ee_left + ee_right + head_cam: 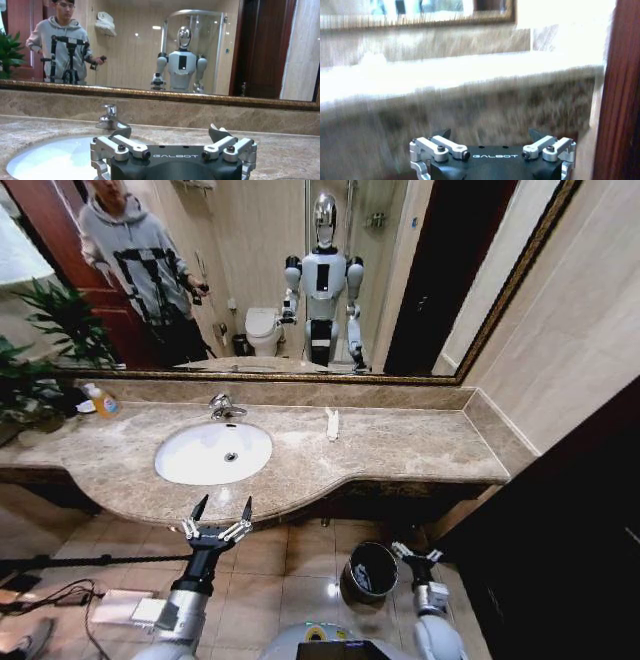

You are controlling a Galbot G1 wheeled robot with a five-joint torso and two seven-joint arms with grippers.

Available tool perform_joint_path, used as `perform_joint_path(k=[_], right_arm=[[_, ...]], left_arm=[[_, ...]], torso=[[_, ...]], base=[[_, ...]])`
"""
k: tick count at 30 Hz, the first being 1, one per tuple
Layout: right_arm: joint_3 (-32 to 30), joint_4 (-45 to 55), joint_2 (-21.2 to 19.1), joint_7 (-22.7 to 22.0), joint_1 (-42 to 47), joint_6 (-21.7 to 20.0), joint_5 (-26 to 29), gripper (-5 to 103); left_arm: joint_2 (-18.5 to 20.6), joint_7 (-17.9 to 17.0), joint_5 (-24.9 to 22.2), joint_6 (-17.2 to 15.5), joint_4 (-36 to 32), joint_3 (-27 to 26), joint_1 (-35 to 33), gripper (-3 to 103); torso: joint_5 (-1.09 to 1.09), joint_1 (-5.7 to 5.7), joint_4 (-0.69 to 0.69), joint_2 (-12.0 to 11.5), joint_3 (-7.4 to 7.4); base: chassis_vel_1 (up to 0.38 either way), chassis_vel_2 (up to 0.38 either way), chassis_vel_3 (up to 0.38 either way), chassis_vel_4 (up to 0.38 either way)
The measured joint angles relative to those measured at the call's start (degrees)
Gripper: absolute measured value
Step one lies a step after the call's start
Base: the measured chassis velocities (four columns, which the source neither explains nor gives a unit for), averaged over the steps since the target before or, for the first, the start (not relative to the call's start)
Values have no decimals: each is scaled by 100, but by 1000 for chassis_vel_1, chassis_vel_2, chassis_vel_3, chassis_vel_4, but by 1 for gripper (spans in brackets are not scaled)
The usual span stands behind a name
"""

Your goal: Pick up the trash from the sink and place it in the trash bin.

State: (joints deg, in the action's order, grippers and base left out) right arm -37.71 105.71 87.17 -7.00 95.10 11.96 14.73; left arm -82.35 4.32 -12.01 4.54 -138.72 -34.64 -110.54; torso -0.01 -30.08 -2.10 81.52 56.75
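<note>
Both empty, left gripper (220, 515) spread before the sink (213, 452), right gripper (417, 554) spread beside the trash bin (370, 572), reach pending

Sink (213, 452) set in counter (400, 450) — trash bin (371, 570) below, right.

Bathroom, hotel-style: beige marble counter (400, 455) with a white oval sink (213, 453) and chrome faucet (222, 408) at 12 o'clock, gilt-framed wall mirror (300, 270) behind it reflecting a toilet (263, 330) and glass shower enclosure (192, 48). Tiled floor (280, 580), small black trash bin (368, 572) at 2 o'clock, potted plant (40, 350) at 10 o'clock
</note>
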Motion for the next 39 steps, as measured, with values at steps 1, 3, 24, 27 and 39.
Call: perform_joint_path(k=[1,3,24,27,39], right_arm=[[0,0,0,0,0,0,0,100],[-3,864,-39,-54,163,-416,503,100],[1156,788,-941,399,-2407,-2006,738,100],[1539,406,-1056,475,-3001,-2072,704,100],[2763,-1454,-722,349,-4701,-2215,644,100]], left_arm=[[0,0,0,0,0,0,0,100],[0,1,0,0,0,0,0,100],[0,0,0,0,0,0,0,100],[0,0,0,0,0,0,0,100],[-1,-1,0,0,0,-1,0,100]], torso=[[0,0,0,0,0],[-1,0,0,0,0],[1,-2,-1,-1,2],[1,-2,0,-1,2],[-1,-1,-1,-1,1]], base=[[0,0,0,0],[0,0,0,0],[0,0,0,0],[0,0,0,0],[0,0,0,0]])
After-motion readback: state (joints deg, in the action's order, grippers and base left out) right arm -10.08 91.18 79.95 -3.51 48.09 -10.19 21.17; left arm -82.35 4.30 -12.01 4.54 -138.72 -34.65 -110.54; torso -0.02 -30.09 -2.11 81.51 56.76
